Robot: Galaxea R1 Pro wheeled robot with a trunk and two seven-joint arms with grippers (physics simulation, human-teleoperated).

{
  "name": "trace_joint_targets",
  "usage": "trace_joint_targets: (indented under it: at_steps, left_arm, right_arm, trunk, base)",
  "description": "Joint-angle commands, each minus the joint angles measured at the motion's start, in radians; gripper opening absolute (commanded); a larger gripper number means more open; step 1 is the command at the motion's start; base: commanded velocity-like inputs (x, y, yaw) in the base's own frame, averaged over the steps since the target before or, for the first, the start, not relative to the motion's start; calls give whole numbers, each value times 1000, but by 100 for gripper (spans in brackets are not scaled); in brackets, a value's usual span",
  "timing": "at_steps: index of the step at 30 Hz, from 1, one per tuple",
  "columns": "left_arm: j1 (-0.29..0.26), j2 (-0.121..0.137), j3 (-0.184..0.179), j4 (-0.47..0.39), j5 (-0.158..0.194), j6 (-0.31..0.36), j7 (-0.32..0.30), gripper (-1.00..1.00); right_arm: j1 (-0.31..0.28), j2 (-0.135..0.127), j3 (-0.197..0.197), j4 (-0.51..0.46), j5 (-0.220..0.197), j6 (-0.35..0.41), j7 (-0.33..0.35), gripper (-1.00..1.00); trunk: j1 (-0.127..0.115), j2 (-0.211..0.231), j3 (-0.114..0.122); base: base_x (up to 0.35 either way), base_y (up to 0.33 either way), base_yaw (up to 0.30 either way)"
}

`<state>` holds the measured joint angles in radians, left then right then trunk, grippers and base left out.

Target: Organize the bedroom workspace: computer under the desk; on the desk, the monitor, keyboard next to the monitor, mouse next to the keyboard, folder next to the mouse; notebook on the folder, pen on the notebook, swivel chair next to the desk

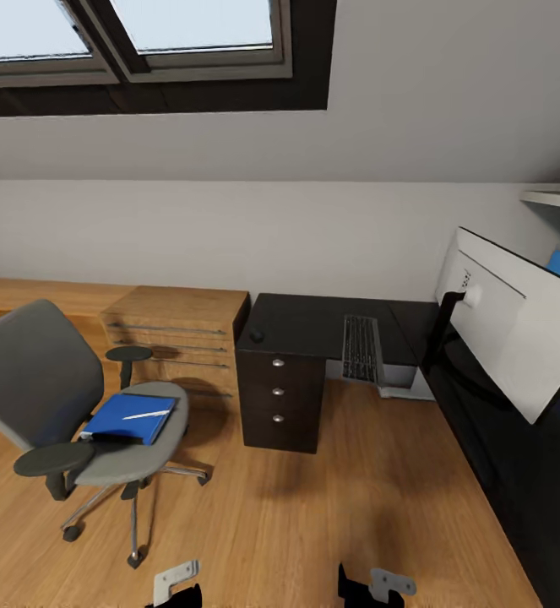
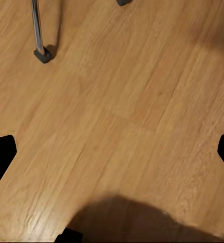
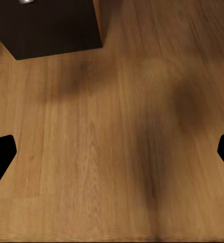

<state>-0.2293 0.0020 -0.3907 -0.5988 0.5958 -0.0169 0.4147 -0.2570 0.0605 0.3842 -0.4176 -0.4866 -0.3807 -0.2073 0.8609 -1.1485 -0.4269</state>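
1. Two tasks meet at the swivel chair (image 1: 77, 405), seen from the head: the folder (image 1: 132, 418) lies on its seat with the pen (image 1: 147, 415) on top; any notebook between them I cannot make out. Approach from the open floor (image 1: 313, 523) between chair and desk (image 1: 313, 325); keyboard (image 1: 360, 346) and monitor (image 1: 516, 321) already sit on the desk.
2. Left wrist: the left gripper (image 2: 112, 152) is spread wide over bare floor, a chair castor (image 2: 43, 54) ahead; steer wide of it.
3. Right wrist: the right gripper (image 3: 112, 152) is likewise spread, empty, near the drawer unit (image 3: 51, 25) corner.

Blue folder (image 1: 127, 418); grey chair (image 1: 35, 376); blk desk (image 1: 313, 325) (glossy).
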Motion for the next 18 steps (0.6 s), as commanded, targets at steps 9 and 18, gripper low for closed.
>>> trace_joint_targets:
  at_steps: [9, 18]
  left_arm:
    - [-1, 2, -4, 0, 9, -3, 9, 100]
    - [-1, 2, -4, 1, 10, -4, 10, 100]
  right_arm:
    - [-1, 4, 9, 1, -7, -4, -7, 100]
    - [-1, 10, 10, 3, -5, -4, -6, 100]
  trunk:
    - [-35, 63, 27]
    - [-39, 70, 30]
  base:
    - [-341, 0, 0]
    - [-341, 0, 0]
